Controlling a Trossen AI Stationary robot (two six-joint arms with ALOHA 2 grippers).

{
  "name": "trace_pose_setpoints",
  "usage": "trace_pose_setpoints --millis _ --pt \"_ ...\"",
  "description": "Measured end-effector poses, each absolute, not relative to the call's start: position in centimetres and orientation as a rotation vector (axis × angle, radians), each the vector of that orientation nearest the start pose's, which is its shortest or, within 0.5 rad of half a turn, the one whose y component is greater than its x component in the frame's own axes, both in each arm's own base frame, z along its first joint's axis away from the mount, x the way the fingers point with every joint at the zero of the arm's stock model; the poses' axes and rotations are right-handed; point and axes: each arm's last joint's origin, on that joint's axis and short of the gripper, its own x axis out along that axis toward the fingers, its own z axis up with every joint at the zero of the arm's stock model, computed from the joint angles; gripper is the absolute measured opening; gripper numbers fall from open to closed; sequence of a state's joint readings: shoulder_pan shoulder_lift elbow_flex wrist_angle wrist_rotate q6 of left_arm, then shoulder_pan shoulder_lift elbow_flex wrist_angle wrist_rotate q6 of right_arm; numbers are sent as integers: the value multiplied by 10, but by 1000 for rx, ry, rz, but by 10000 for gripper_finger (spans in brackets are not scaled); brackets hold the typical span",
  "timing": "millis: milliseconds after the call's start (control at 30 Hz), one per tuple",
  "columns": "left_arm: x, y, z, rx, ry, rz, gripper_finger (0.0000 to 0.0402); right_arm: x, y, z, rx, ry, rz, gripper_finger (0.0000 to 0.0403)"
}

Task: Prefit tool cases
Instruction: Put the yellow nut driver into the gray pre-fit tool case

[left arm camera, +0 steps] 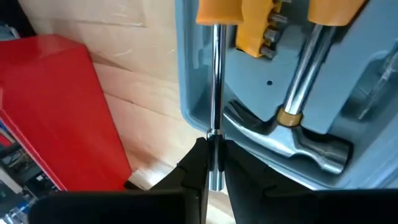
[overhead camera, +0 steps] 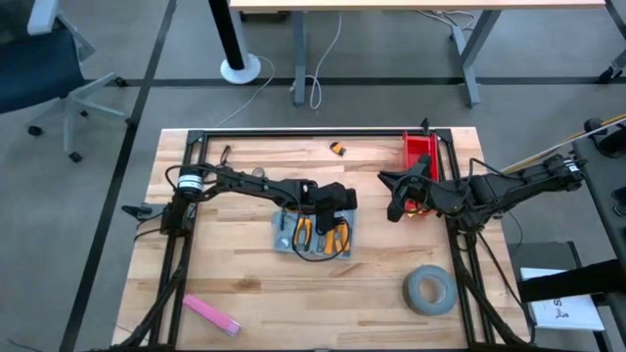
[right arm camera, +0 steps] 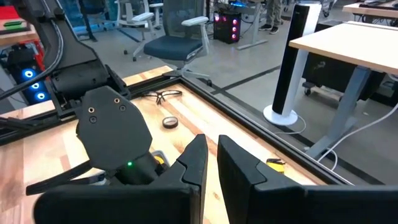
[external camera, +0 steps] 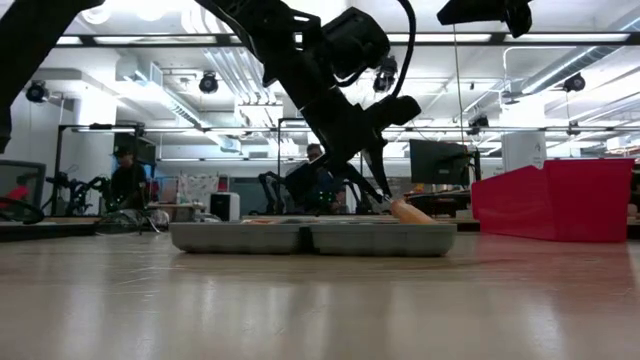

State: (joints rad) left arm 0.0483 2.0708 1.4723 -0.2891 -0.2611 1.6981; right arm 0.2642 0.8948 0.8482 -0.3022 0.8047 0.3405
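Left hand (left arm camera: 214, 177) reaches down over the tool case (overhead camera: 315, 235), pinching a screwdriver's metal shaft (left arm camera: 215, 93); right hand (overhead camera: 395, 207) hovers clamped, empty, beside.

We see a grey floor (overhead camera: 98, 186) crossed by dark lines around the wooden table (overhead camera: 245, 284). At the far left stands a dark blue office chair (overhead camera: 39, 59) on a pale star base. Beyond the table's far edge, a light-topped desk (overhead camera: 421, 4) rests on grey legs, with a black post on a round white base (overhead camera: 240, 66) beside it. Bright strip lights (external camera: 300, 40) run along the ceiling.
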Motion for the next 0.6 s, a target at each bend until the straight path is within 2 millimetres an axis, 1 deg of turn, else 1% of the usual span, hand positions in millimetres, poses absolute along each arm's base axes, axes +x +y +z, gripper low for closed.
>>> trace_pose_setpoints --millis 233,467,600 --pt "443 28 173 1653 900 -547 36 184 28 328 149 209 -578 18" --pt "444 25 174 1700 873 -557 36 184 28 328 149 209 -578 18" --pt "445 23 175 1654 827 -566 44 184 28 328 148 209 -578 18"
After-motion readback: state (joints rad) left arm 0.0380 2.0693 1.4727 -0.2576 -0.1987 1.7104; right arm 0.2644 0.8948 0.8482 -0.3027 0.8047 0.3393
